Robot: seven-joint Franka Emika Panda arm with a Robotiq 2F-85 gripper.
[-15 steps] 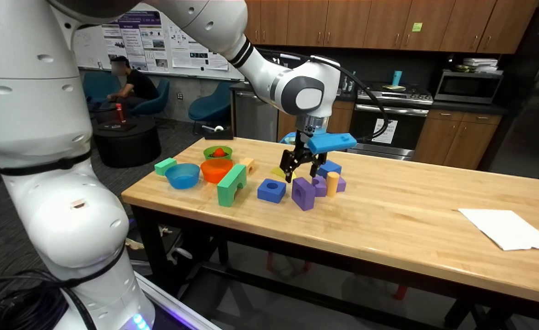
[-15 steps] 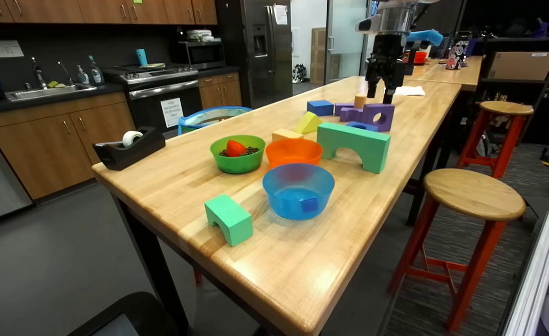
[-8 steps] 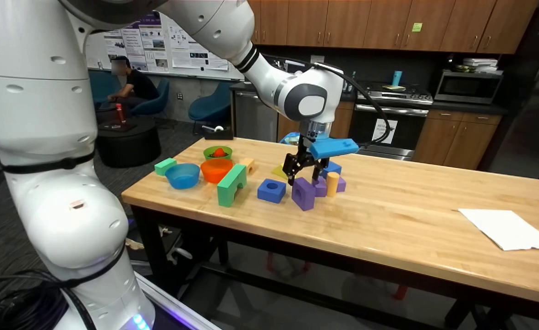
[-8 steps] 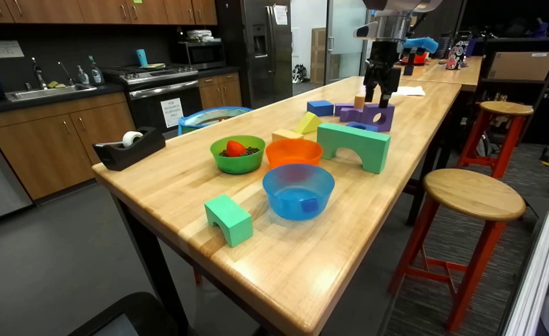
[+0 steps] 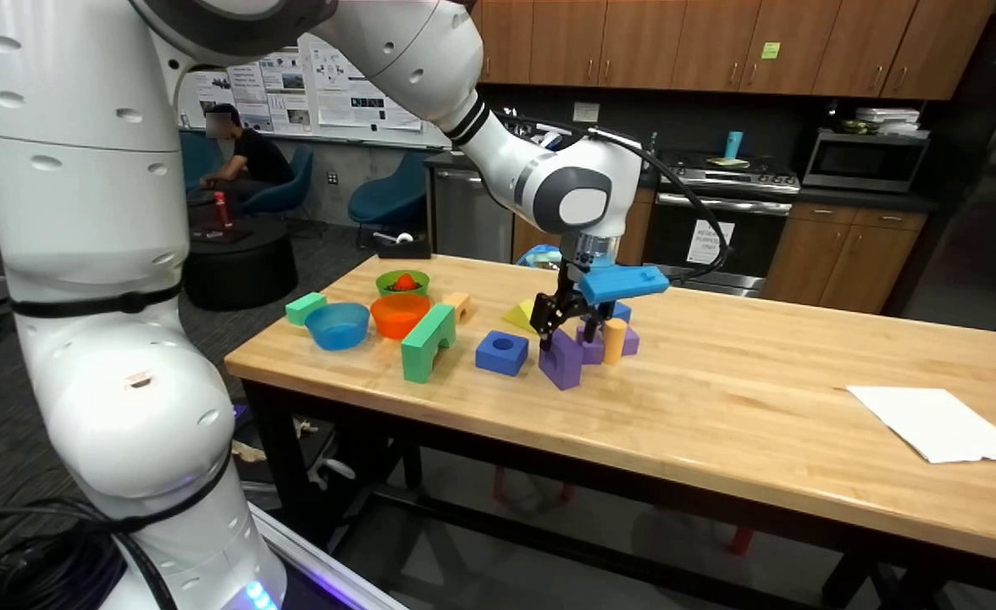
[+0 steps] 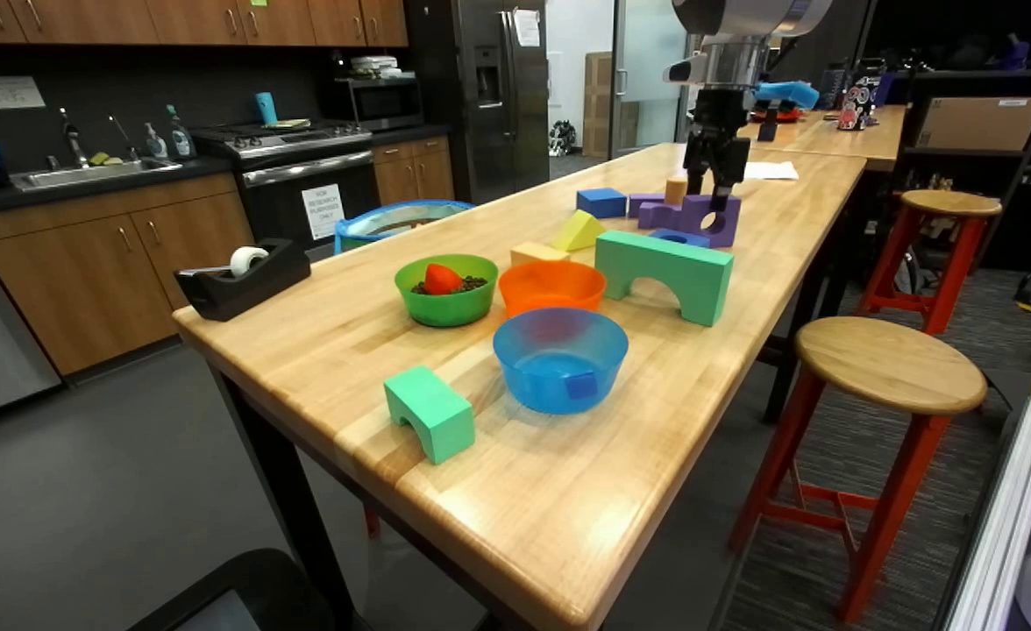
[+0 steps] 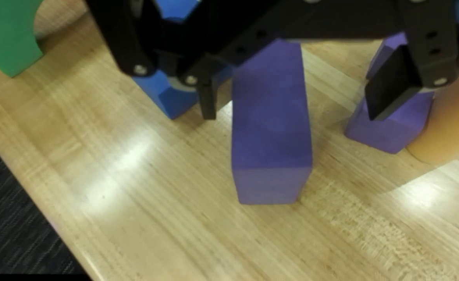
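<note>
A purple block with a round hole (image 5: 561, 364) stands upright on the table and shows in both exterior views. My gripper (image 7: 292, 111) is open over its top; in the wrist view one finger is on either side of the purple block (image 7: 270, 132), with gaps left and right. The left finger is the closer of the two. The right finger overlaps a smaller purple block (image 7: 393, 127), and whether they touch I cannot tell. An orange cylinder (image 7: 454, 121) stands beside that block. A blue block with a hole (image 7: 175, 101) lies left of the left finger.
A green arch block (image 6: 656, 258), a yellow wedge (image 6: 579, 230) and another blue block (image 6: 601, 203) are on the table. Blue (image 6: 559, 372), orange (image 6: 551, 289) and green (image 6: 445, 305) bowls stand towards one end. White paper (image 5: 938, 419) lies farther along. The table edge (image 7: 38, 207) is near.
The gripper has come down, shifting slightly right in an exterior view, so its fingers now reach the top of the upright purple block. The blocks and bowls have not moved.
</note>
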